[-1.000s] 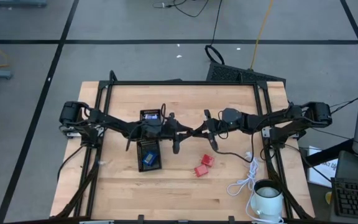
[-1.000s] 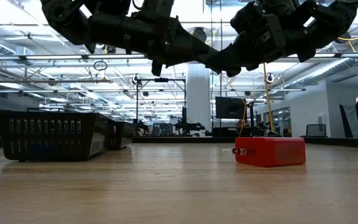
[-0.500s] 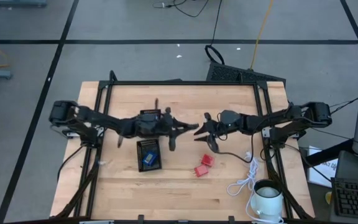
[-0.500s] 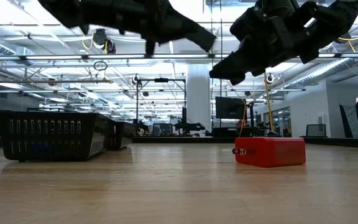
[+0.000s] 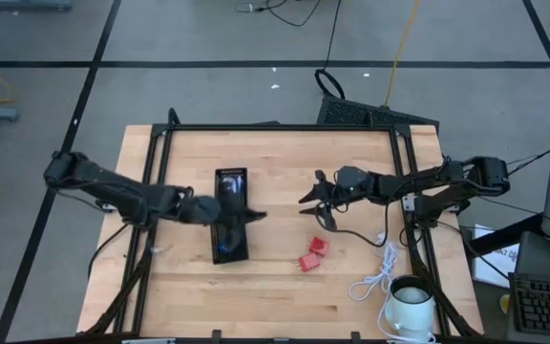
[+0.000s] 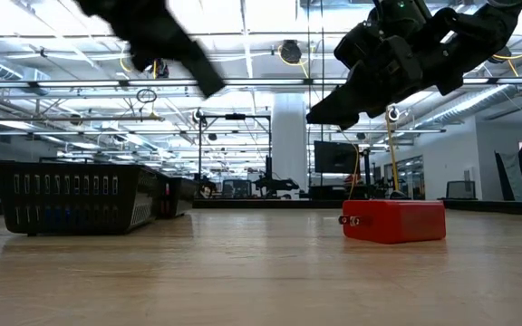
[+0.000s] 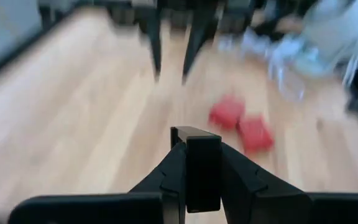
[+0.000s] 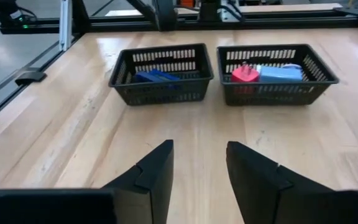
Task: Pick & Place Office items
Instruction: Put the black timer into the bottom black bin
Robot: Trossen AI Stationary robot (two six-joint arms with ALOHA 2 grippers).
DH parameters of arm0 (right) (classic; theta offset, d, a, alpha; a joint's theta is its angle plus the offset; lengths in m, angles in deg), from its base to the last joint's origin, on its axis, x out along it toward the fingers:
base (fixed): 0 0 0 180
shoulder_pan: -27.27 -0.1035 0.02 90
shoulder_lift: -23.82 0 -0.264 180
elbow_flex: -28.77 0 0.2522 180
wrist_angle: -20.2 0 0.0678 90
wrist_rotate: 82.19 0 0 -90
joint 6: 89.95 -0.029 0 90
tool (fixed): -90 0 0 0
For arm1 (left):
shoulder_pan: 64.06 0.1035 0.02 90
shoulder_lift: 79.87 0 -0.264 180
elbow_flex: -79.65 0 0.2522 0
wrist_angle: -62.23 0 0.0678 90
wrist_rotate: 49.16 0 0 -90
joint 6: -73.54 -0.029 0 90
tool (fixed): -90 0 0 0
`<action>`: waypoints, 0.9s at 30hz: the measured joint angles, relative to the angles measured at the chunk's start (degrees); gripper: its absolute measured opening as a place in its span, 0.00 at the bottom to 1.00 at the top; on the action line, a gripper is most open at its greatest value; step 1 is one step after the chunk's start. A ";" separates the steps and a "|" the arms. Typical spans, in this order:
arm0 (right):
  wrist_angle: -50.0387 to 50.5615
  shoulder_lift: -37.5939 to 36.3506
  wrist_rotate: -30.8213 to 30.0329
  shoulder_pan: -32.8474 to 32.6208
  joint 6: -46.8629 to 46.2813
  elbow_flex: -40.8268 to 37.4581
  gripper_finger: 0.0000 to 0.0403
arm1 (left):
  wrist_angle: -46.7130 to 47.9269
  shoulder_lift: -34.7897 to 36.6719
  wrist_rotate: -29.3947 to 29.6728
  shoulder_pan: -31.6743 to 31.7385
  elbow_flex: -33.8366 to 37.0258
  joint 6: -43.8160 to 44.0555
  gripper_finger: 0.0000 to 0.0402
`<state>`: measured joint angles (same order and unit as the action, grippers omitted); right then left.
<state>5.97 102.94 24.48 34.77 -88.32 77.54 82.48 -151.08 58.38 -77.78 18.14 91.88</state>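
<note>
We see two red blocks (image 5: 312,253) loose on the table | right claw (image 5: 315,201) apart, hanging high beside them | left claw (image 7: 194,163) closed on a black object | a crooked drop could knock them away

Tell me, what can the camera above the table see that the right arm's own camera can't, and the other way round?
Only the top camera shows two red blocks, a white cable, a mug and the left gripper. Only the right wrist camera shows what lies in the baskets: a blue piece in one, red and light blue in the other. Both show the right gripper, open.
</note>
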 joint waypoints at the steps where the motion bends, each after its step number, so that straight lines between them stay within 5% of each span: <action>1: 0.02 0.00 0.05 -0.01 0.04 0.00 0.34 | 3.14 0.07 0.94 -1.25 0.03 2.01 0.15; 14: -0.47 0.00 -0.29 0.01 1.01 0.00 0.33 | 21.73 -0.41 3.23 -12.61 0.24 18.14 0.16; 22: -0.46 -0.02 -0.29 0.01 0.68 0.02 0.33 | 23.76 -4.47 4.92 -11.20 2.46 22.40 0.16; 27: -0.45 -0.02 -0.29 0.01 0.59 0.02 0.33 | 23.42 -6.42 4.52 -10.03 2.49 24.67 0.27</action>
<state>5.52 102.91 24.19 34.78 -87.73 77.56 105.90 -157.50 62.89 -87.81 20.63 116.55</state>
